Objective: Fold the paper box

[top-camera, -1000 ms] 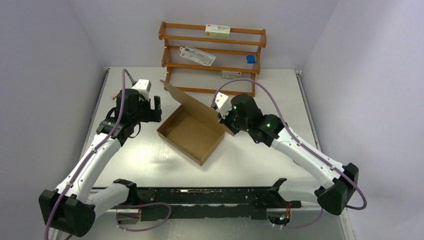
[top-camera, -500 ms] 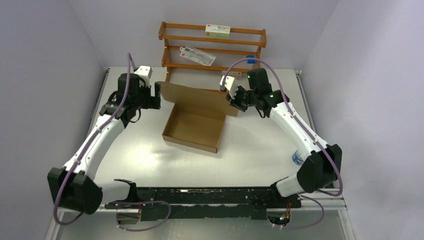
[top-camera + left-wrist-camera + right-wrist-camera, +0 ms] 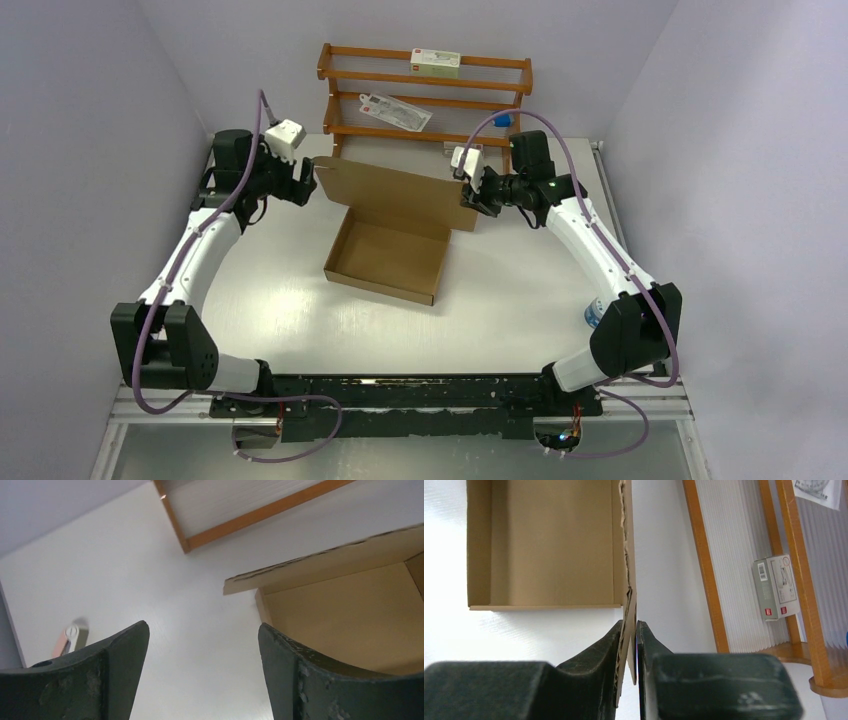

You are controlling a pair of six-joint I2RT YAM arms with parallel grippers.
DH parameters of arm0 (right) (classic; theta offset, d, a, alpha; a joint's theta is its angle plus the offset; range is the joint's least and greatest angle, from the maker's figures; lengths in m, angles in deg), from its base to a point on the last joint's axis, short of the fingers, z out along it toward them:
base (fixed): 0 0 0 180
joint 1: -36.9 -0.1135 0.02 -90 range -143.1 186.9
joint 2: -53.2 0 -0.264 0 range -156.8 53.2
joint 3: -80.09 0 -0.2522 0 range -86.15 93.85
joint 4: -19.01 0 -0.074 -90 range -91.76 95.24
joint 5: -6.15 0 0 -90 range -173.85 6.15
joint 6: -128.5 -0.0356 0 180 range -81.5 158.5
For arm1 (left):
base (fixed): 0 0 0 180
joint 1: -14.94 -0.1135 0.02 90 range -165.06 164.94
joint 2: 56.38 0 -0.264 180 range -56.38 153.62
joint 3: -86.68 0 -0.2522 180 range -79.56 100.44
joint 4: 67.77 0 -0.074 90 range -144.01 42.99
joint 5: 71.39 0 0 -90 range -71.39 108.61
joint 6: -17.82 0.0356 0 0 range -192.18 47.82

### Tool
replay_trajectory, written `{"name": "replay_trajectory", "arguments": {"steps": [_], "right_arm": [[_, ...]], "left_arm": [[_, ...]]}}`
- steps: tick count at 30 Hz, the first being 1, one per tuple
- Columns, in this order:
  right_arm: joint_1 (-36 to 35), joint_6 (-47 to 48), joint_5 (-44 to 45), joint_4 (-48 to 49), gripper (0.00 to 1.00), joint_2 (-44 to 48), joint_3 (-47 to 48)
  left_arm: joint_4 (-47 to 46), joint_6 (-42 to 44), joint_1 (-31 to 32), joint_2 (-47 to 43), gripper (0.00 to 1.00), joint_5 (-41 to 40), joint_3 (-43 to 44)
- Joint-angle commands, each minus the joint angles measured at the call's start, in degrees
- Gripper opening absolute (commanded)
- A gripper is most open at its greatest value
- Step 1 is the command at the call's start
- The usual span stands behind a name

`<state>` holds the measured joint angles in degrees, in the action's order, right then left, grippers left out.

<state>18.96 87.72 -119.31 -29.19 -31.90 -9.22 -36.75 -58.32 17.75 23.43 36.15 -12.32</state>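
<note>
The paper box [image 3: 388,258] is a shallow brown cardboard tray on the white table, with its lid [image 3: 395,192] standing up along the far side. My right gripper [image 3: 470,196] is shut on the lid's right edge. In the right wrist view my right gripper [image 3: 629,626] pinches that thin cardboard edge, and the open tray [image 3: 554,545] lies beyond it. My left gripper [image 3: 309,180] is open just beside the lid's left end, apart from it. In the left wrist view my left gripper [image 3: 203,630] holds nothing, and the lid's edge [image 3: 320,562] lies ahead to the right.
An orange-brown wooden rack [image 3: 425,110] stands right behind the box, holding small white cartons [image 3: 436,63] and a blue item [image 3: 503,118]. One carton [image 3: 775,587] sits on its low shelf near my right gripper. A small blue-white object [image 3: 593,315] lies by the right arm's base.
The box has turned square to the table and its lid now stands upright. The right gripper moved back with the lid; the left gripper moved back toward the lid's left end.
</note>
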Motion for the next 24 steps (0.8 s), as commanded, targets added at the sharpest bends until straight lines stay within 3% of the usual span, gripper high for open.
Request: {"name": "replay_trajectory", "arguments": {"steps": [1,9,17,24], "right_arm": [[0.5,0.7,-3.3,0.9,0.19,0.3,1.3],[0.6,-0.6,-4.5,2.7,0.21,1.6,-0.4],[0.5,-1.6,-3.0,2.6,0.24,1.7,-1.4],[0.6,-1.8,-0.9,2.9,0.25,2.3,-2.3]], "left_arm": [[-8.8,10.3,-0.8,-0.6,0.84,11.6,-2.1],[-13.6,19.2,-2.2,0.3,0.79,22.7,-2.4],[-3.5,26.2,-2.3,6.3,0.69,32.2,4.1],[-0.8,28.3,-2.3,9.6,0.61,35.0,6.8]]}}
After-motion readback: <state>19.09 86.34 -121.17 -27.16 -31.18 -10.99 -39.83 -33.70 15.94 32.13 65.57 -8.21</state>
